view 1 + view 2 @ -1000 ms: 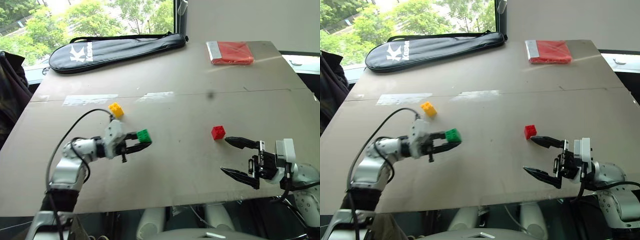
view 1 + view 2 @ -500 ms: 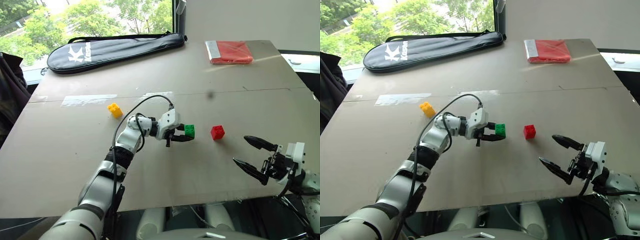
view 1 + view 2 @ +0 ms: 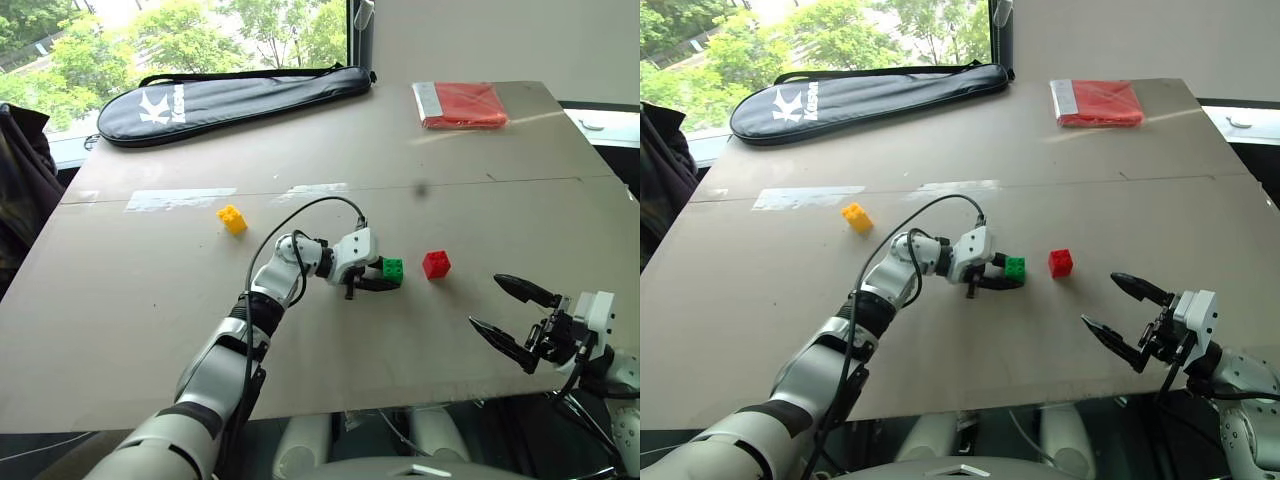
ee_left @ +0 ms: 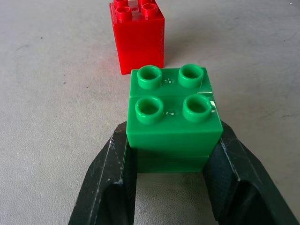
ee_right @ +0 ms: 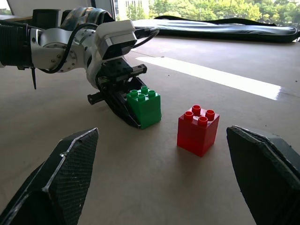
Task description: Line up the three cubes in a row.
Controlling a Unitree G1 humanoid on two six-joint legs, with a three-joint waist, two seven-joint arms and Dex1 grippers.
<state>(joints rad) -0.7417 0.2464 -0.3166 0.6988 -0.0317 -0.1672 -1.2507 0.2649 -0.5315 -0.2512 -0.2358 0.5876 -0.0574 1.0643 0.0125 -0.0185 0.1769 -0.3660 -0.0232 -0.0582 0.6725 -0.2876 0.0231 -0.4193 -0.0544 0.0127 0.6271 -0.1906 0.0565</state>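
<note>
Green cube (image 3: 393,268) carried rightward, clamped between left jaws

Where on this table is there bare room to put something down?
Free: the near-left tabletop below the yellow cube, and the middle between the racket bag and red packet. Crowded: around the green cube in the left gripper, beside the red cube.

Green cube (image 3: 393,268), red cube (image 3: 436,264), yellow cube (image 3: 232,218); blk claws.

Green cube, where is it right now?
The green cube sits mid-table, clamped in the left gripper, just left of the red cube with a small gap between them.
</note>
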